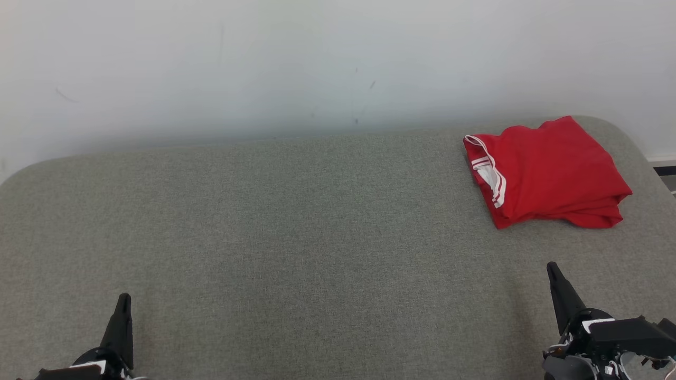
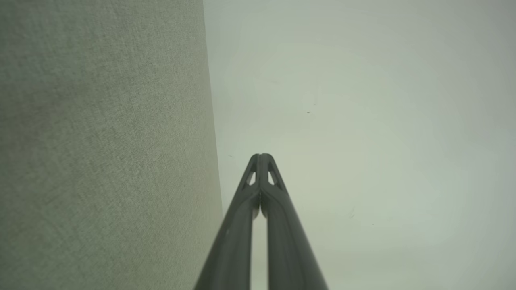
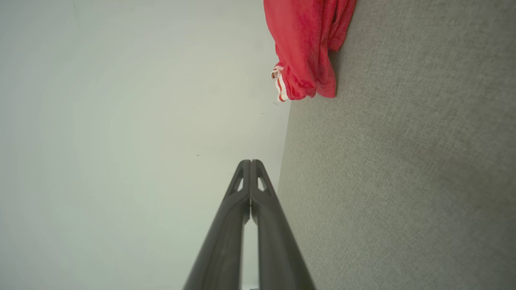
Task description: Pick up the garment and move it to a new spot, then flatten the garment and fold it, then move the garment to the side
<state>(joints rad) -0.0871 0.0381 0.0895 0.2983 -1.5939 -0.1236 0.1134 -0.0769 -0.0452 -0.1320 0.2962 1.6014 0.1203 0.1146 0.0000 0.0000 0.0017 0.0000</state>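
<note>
A red garment (image 1: 549, 171) with white striped trim lies folded into a compact stack at the far right of the grey cushioned surface (image 1: 296, 232). In the right wrist view the garment (image 3: 306, 48) sits at the top, well beyond the fingertips. My right gripper (image 1: 553, 272) stands shut at the lower right, nearer to me than the garment and apart from it. At the lower left my left gripper (image 1: 124, 301) is shut too, far from the garment. Both wrist views show the fingers pressed together with nothing between them, left gripper (image 2: 261, 155) and right gripper (image 3: 250, 161).
A pale wall (image 1: 317, 63) rises directly behind the surface. The surface has rounded back corners, and its right edge (image 1: 647, 153) runs close past the garment. A wide stretch of bare grey fabric lies between the two grippers.
</note>
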